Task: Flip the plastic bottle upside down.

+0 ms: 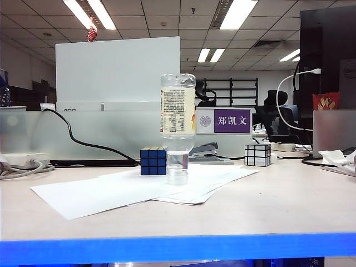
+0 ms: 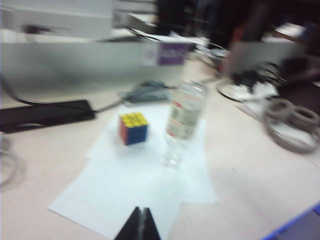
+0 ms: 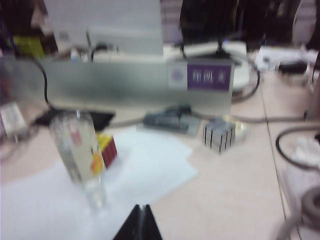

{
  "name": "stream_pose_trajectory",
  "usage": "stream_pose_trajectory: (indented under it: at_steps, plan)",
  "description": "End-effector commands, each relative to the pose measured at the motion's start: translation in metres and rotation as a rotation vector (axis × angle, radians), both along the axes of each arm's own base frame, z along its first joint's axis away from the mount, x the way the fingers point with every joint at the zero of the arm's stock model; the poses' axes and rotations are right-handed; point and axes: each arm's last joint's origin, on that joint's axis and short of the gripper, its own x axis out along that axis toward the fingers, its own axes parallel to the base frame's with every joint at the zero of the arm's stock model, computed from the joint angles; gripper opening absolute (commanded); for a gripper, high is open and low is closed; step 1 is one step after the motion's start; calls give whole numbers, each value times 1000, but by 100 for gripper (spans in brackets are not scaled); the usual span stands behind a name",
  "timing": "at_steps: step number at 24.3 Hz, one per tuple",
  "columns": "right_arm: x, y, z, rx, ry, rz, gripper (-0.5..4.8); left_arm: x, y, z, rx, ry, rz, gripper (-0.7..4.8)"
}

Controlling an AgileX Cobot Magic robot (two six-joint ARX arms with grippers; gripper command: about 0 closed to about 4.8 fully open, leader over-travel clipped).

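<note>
The clear plastic bottle (image 1: pixel 178 119) stands upside down on its cap on the white paper sheets (image 1: pixel 111 192), label text inverted, wide base at the top. It also shows in the left wrist view as the bottle (image 2: pixel 185 117) and in the right wrist view as the bottle (image 3: pixel 80 150), standing alone with nothing touching it. My left gripper (image 2: pixel 140 210) is nearly shut and empty, hovering over the near edge of the paper, well short of the bottle. My right gripper (image 3: pixel 141 207) is shut and empty too, high above the table. Neither gripper shows in the exterior view.
A colourful cube (image 1: pixel 153 161) sits on the paper just left of the bottle. A silver mirror cube (image 1: pixel 258 154) stands to the right, a stapler (image 1: pixel 203 151) behind. A grey partition with a purple name plate (image 1: pixel 231 120) and black cables (image 1: pixel 83 142) run along the back.
</note>
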Motion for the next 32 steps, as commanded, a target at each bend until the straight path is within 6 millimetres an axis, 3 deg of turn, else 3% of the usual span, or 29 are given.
stream_pose_trajectory:
  at_steps: [1, 5, 13, 24, 32]
  plan:
    - [0, 0, 6, 29, -44, -1, -9, -2, -2, 1, 2, -23, -59, -5]
    - [2, 1, 3, 22, -31, -3, -9, -7, -3, -4, 14, -49, -83, -5]
    - [11, 4, -31, 67, -39, -69, -9, -7, -2, -34, 4, -80, -37, -5]
    - [2, -1, -96, 160, -143, -51, -9, -8, -1, -32, -38, -129, -12, -5]
    - [1, -2, -142, 148, -123, -72, -9, -6, -1, -34, -56, -110, 3, -5]
